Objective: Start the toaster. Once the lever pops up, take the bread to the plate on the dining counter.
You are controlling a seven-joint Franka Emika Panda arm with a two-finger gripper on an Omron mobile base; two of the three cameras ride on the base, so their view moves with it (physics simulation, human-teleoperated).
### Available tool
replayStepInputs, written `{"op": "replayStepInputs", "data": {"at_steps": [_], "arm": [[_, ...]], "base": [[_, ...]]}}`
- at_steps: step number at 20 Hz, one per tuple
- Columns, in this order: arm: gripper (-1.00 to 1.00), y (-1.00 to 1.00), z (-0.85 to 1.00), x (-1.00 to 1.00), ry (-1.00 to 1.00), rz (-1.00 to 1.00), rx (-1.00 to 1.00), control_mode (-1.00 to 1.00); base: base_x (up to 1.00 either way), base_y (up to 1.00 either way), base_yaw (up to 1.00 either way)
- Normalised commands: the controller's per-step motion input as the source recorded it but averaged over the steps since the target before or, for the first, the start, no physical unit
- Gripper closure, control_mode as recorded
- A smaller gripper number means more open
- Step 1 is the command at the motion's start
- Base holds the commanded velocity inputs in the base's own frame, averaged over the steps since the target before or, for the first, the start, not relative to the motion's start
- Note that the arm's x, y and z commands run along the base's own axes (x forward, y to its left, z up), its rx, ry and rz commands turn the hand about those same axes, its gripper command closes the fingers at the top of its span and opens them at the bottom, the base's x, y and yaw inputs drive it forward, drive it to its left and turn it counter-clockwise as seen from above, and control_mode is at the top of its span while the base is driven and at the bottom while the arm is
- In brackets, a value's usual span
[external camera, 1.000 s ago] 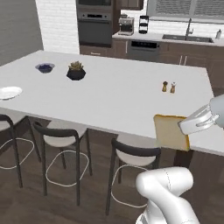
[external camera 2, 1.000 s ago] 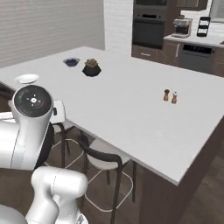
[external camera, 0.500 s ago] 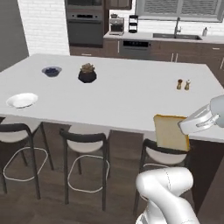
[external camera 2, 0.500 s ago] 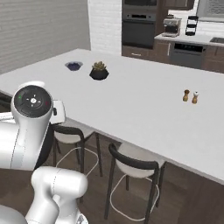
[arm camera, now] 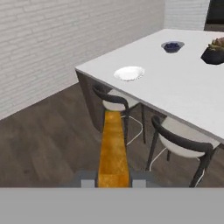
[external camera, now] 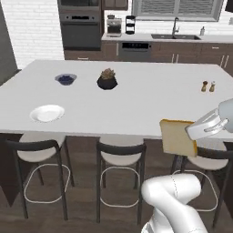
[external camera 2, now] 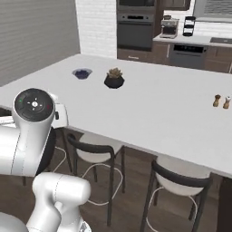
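Since the earlier frames the whole scene has slid across both base views, so the base has driven along the tabletop [external camera: 136, 104]; the plate [external camera: 47, 113] now sits nearer the middle of the left base view, while the gripper [external camera: 196, 132] keeps the same place in that picture. Its jaws stand narrow, pinched on the bread [external camera: 178, 137], which hangs upright off the near edge of the tabletop, above a stool [external camera: 200, 157]. From the hand view the bread [arm camera: 113, 148] runs edge-on as an orange strip up from between the fingertips [arm camera: 88, 183], pointing toward the plate [arm camera: 129, 73] near the tabletop's corner. Well apart from the plate stand a blue bowl [external camera: 66, 79] and a dark plant pot [external camera: 107, 80], with two small shakers [external camera: 208, 86] far to the right.
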Motion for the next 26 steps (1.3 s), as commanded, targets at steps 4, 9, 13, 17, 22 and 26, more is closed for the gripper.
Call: {"op": "replayStepInputs", "data": {"at_steps": [4,9,13,17,22,26], "arm": [[1.0,0.0,0.0,0.0,0.0,0.0,0.0,1.0],[1.0,0.0,0.0,0.0,0.0,0.0,0.0,1.0],[1.0,0.0,0.0,0.0,0.0,0.0,0.0,1.0],[1.0,0.0,0.0,0.0,0.0,0.0,0.0,1.0],[1.0,0.0,0.0,0.0,0.0,0.0,0.0,1.0],[1.0,0.0,0.0,0.0,0.0,0.0,0.0,1.0]], "base": [[0.27,1.0,-0.27],[0.35,1.0,-0.26],[0.52,1.0,-0.24],[0.81,0.96,-0.12],[0.73,0.46,-0.09],[0.73,0.24,-0.09]]}}
